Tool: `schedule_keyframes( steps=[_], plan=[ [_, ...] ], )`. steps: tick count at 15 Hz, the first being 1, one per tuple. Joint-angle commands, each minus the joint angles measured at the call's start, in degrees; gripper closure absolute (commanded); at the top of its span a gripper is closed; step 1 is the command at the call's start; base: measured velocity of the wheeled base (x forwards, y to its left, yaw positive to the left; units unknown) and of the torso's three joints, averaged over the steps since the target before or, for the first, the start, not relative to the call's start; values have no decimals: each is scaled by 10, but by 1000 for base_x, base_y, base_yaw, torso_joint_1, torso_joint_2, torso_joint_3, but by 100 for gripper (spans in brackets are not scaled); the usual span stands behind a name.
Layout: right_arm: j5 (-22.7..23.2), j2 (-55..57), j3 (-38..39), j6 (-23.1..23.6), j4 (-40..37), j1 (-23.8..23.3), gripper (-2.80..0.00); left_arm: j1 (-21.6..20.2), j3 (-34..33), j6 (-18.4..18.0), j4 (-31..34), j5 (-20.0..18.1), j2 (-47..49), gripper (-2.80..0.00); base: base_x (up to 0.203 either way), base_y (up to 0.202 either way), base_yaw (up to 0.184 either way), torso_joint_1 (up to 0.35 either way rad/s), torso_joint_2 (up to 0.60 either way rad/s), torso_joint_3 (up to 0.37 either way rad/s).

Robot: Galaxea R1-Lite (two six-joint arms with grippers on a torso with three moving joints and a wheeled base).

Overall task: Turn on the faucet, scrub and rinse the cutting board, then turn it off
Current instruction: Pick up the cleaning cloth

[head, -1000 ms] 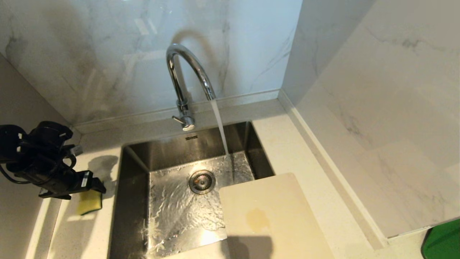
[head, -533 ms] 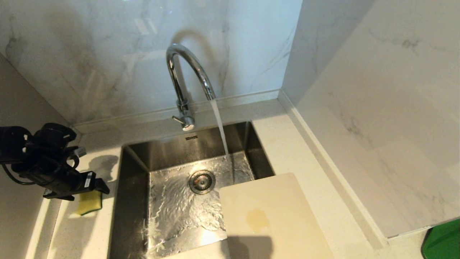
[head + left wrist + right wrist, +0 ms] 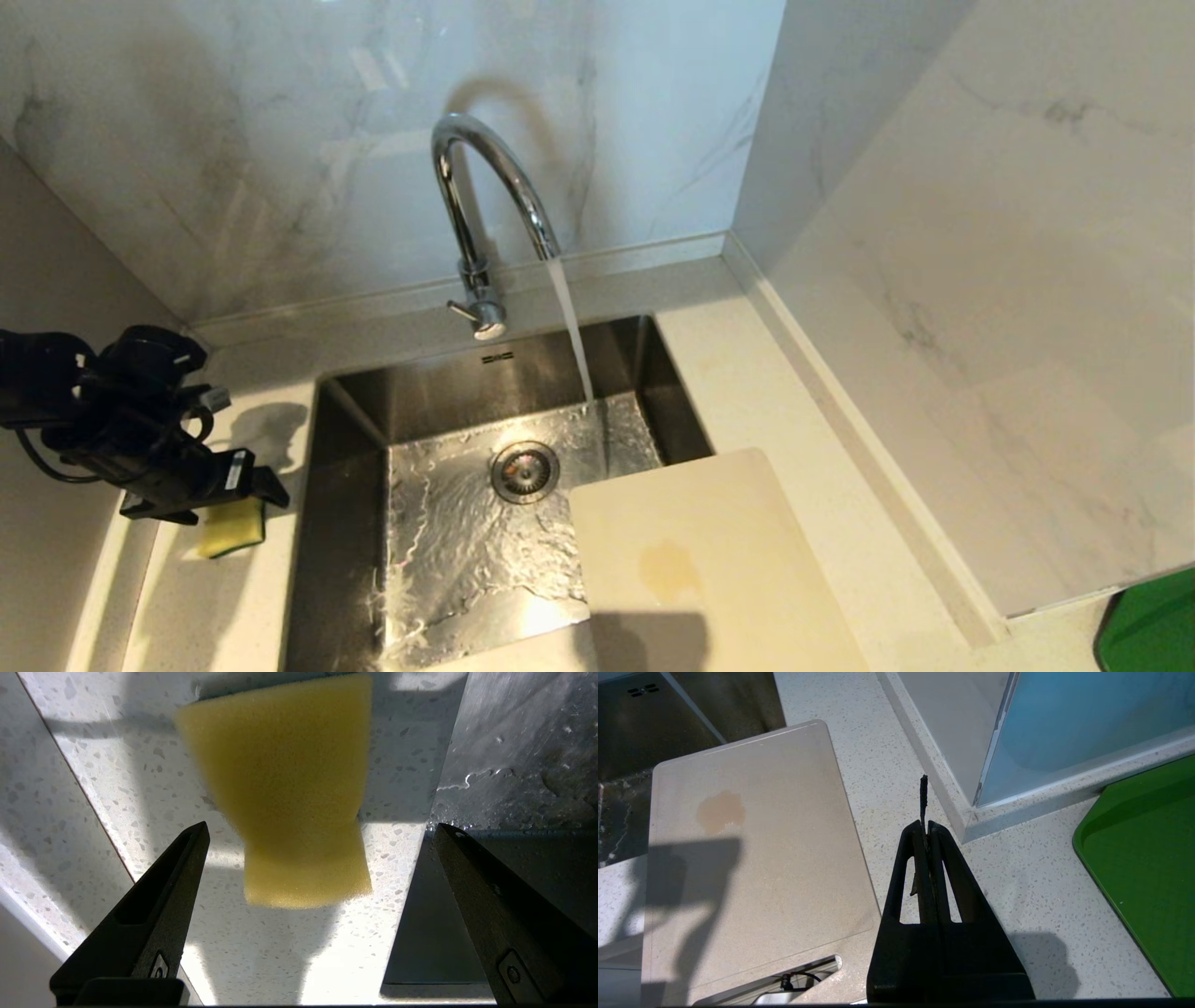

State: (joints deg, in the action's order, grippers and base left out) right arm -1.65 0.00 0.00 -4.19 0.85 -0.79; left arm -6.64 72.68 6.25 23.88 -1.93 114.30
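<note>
left gripper (image 3: 245, 497) has sunk closer over the sponge (image 3: 231, 526).

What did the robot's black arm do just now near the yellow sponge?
The open left pincer sank a little over the yellow foam sponge, grasping nothing. The chrome gooseneck faucet keeps running; the stained cream plastic cutting board stayed put.

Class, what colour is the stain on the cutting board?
Pale orange-brown stain on the cream cutting board; clearest in the right wrist view.

Glossy chrome faucet (image 3: 485, 201), porous foam sponge (image 3: 289, 793), matt plastic cutting board (image 3: 700, 560).
</note>
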Motion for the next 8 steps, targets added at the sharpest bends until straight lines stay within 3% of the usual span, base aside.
schedule_keyframes(
  steps=[1,2,3,8],
  plan=[
    [0,-1,1,-1,0,0,0,0,2,1,1,-1,7,-280,0,0,0,0,0,0],
    [0,-1,1,0,0,0,0,0,2,1,1,-3,7,-280,0,0,0,0,0,0],
    [0,-1,1,0,0,0,0,0,1,1,1,-5,7,0,0,0,0,0,0,0],
    [0,-1,1,0,0,0,0,-1,-5,1,1,-5,15,0,0,0,0,0,0,0]
  ],
)
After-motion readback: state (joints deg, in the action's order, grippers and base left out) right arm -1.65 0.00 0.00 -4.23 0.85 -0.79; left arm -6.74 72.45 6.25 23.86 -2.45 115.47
